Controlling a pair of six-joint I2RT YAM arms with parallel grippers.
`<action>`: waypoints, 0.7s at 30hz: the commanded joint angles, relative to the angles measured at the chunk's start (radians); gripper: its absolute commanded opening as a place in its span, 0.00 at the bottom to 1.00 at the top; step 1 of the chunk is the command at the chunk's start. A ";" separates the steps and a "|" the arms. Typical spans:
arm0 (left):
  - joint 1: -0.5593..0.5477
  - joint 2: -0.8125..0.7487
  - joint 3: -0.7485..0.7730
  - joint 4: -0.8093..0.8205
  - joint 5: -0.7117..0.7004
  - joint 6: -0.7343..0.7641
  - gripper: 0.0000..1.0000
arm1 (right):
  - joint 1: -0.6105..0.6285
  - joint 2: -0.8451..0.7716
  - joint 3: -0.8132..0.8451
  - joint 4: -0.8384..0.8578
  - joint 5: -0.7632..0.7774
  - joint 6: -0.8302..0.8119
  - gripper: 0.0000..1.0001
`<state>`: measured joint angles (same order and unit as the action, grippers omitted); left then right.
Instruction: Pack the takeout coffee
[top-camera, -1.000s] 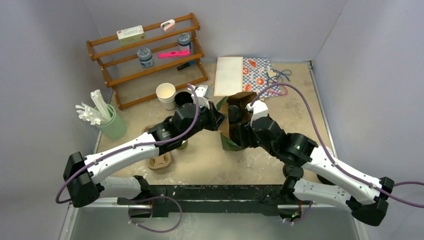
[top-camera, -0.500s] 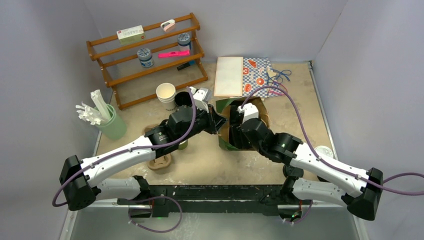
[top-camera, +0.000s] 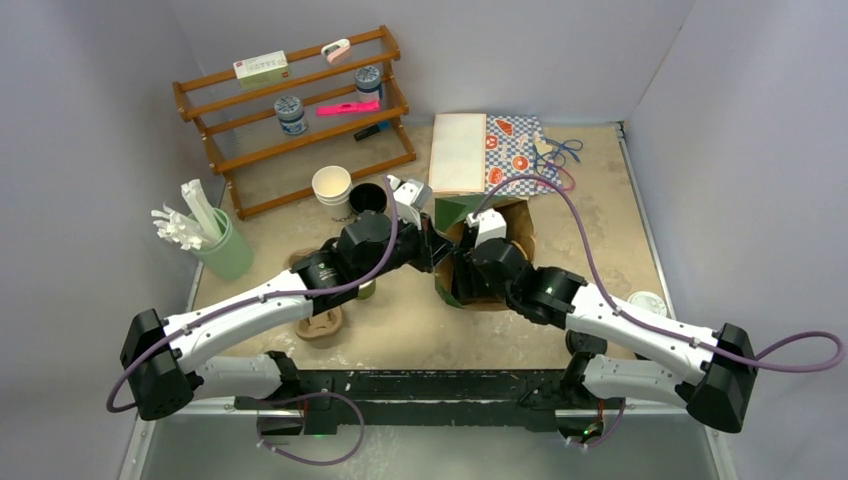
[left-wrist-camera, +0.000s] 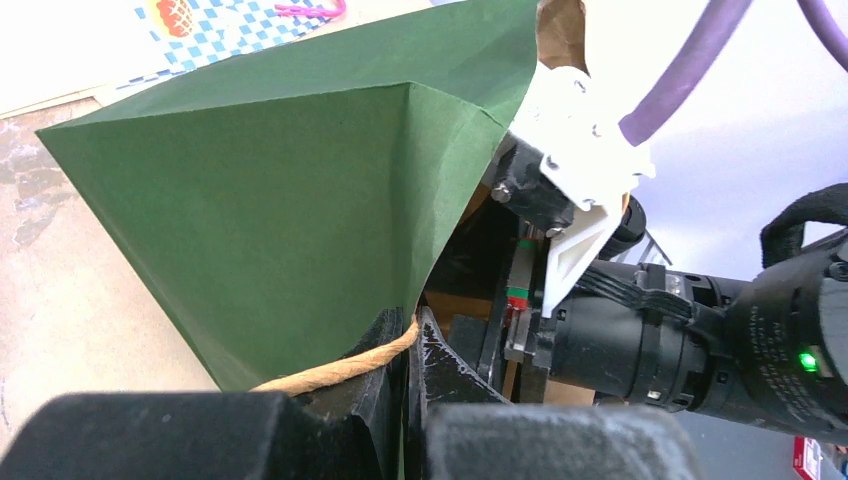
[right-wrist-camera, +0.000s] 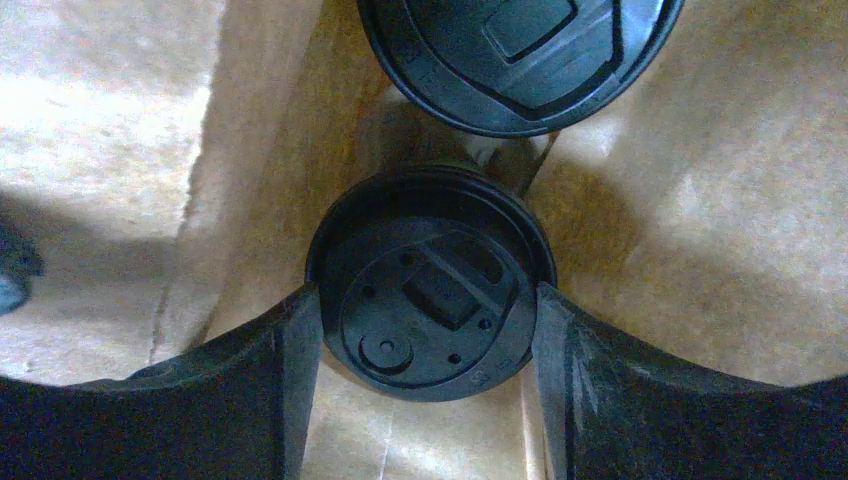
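Reaching further forward than a second ago, the right arm (top-camera: 600, 315) now stretches out long and low, its wrist sunk deeper into the mouth of the green paper bag (top-camera: 455, 288) at the middle of the desk (top-camera: 400, 325). The left arm (top-camera: 260, 300) has shifted only a little, and more of the bag's green flap shows beside its wrist.

From the left wrist view, the left fingers (left-wrist-camera: 445, 375) are pressed fully together on the bag's rim. A tan twine handle (left-wrist-camera: 330, 372) runs in between them. The bag's creased green wall rises just above and to the left of these fingers, and the right wrist's white and black body sits just to their right, inside the brown-lined opening.

From the right wrist view (looking down into the bag), the right fingers (right-wrist-camera: 250, 400) stand wide apart. The takeout coffee (right-wrist-camera: 430, 290) sits directly between them. Only its round black sip lid can be seen; the cup's body is hidden beneath it. Each finger's inner edge meets the lid's rim, one on either side, so the cup is gripped. Just beyond the fingertips, at the top of that view, is a second black lid (right-wrist-camera: 520, 40), almost touching the first. Brown paper surrounds both.

Away from the fingers, on the left arm's far side, a lidless cup (top-camera: 332, 187) and a black cup (top-camera: 367, 197) stand side by side in front of a wooden rack (top-camera: 300, 110).
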<state>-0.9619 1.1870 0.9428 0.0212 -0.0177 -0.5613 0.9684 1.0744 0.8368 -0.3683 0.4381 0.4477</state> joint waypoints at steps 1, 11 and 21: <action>-0.001 -0.044 0.039 -0.019 0.049 0.024 0.00 | -0.004 0.005 -0.050 0.059 -0.022 0.037 0.00; 0.000 -0.106 0.014 -0.077 0.030 0.040 0.00 | -0.004 -0.134 -0.142 0.151 0.074 -0.020 0.00; -0.001 -0.111 0.022 -0.129 0.045 0.061 0.00 | -0.004 -0.089 -0.127 0.144 0.062 -0.035 0.00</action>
<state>-0.9627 1.1084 0.9428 -0.0853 -0.0029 -0.5278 0.9688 0.9684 0.7097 -0.2211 0.4587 0.4389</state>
